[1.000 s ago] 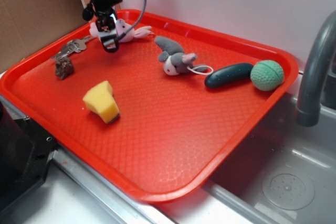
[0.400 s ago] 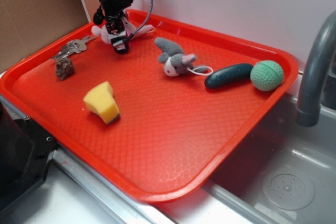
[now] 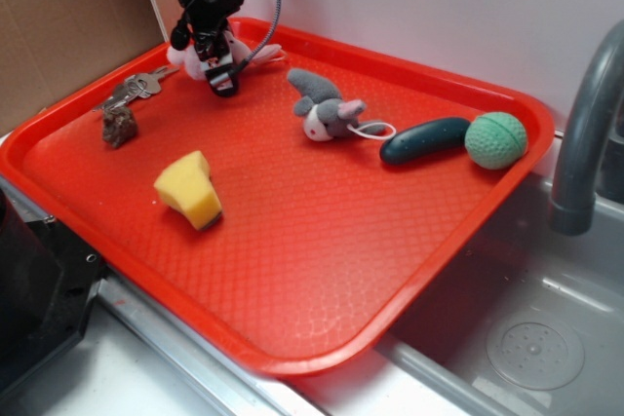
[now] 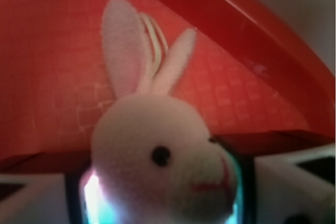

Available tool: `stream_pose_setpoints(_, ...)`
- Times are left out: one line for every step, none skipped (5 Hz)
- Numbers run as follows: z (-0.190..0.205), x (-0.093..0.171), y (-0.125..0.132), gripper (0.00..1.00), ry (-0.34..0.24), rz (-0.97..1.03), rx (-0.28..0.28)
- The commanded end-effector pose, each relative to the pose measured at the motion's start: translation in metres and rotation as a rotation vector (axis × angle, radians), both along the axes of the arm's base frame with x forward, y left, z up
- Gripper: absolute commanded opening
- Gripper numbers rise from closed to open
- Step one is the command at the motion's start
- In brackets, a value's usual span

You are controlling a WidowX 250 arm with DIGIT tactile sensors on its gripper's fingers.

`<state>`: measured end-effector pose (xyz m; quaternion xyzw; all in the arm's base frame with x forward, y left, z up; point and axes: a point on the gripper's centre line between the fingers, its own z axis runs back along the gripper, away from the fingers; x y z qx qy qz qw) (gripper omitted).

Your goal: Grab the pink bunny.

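**Clearance around the tray's far left corner**

Gripper (image 3: 216, 63) sits low in the far left corner of the red tray (image 3: 322, 270), over the pink bunny (image 3: 190, 57). Tray rim and white wall crowd it just behind; brown cardboard panel (image 3: 58, 26) closes the left. Keys (image 3: 132, 90) and a small brown lump (image 3: 119, 127) lie near on the left side. Grey-and-white plush (image 3: 327, 109) lies to the right, apart. Yellow sponge (image 3: 190, 189) sits nearer the front. Dark green cucumber (image 3: 424, 139) and green ball (image 3: 495, 139) stand well off at the right rim; grey faucet (image 3: 585, 133) rises beyond. Tray centre and front right lie bare.
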<state>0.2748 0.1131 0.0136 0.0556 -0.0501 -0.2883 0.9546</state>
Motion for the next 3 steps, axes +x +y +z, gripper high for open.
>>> stream_pose_setpoints(0.106,-0.044,-0.035,0.00,-0.090,0.264,0.024)
stream_pose_setpoints(0.154,-0.064,-0.072,0.00,-0.186,0.388,0.011)
stream_pose_setpoints(0.211,-0.069,-0.088,0.00,-0.104,0.613,-0.138)
